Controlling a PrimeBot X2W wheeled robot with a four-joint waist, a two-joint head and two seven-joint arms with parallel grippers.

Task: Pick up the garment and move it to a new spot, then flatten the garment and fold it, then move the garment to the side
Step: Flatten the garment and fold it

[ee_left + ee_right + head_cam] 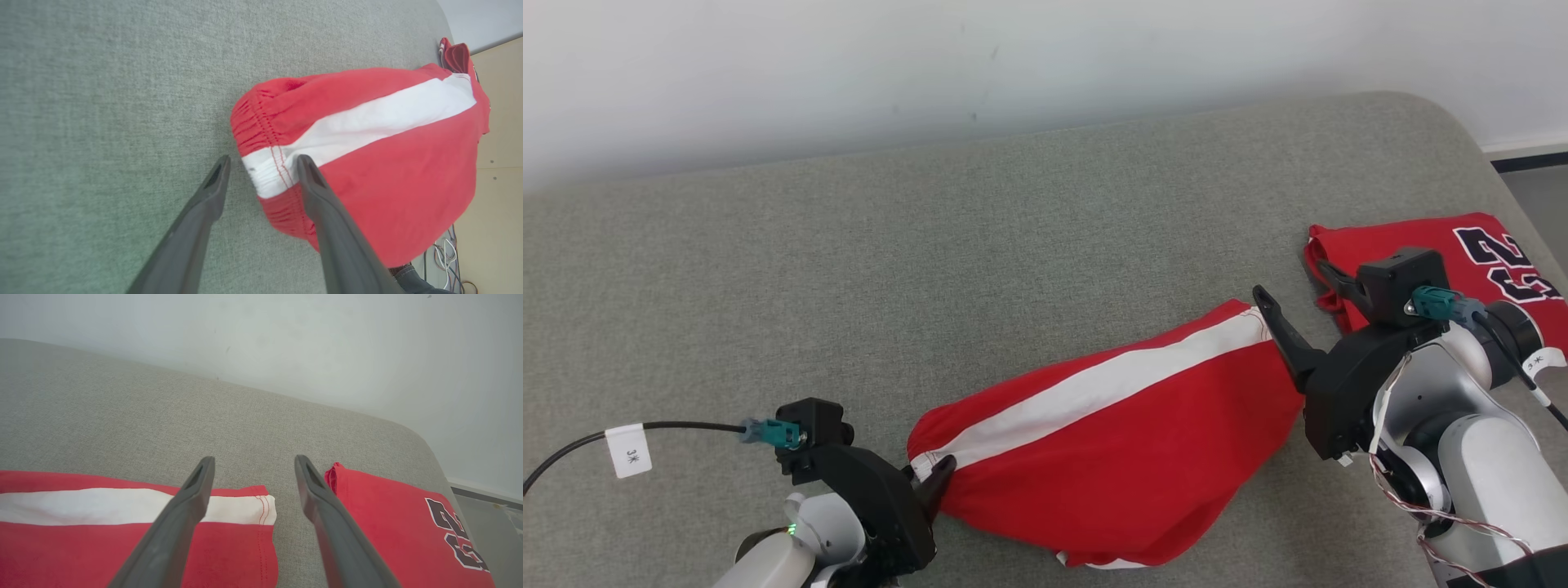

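The garment (1111,441) is a pair of red shorts with a white side stripe, lying roughly flat on the grey cushioned surface (931,269). My left gripper (931,482) is open at the gathered waistband (265,179); one finger (322,204) lies over the fabric, the other (204,204) over bare cushion. My right gripper (1290,279) is open above the hem end of the shorts (245,510), with its fingers (184,506) apart and holding nothing.
A second red garment with dark number lettering (1380,241) lies folded at the right end of the cushion, just beyond my right gripper (252,459). A white wall (1013,65) runs along the back. The cushion's right edge drops to the floor (1535,180).
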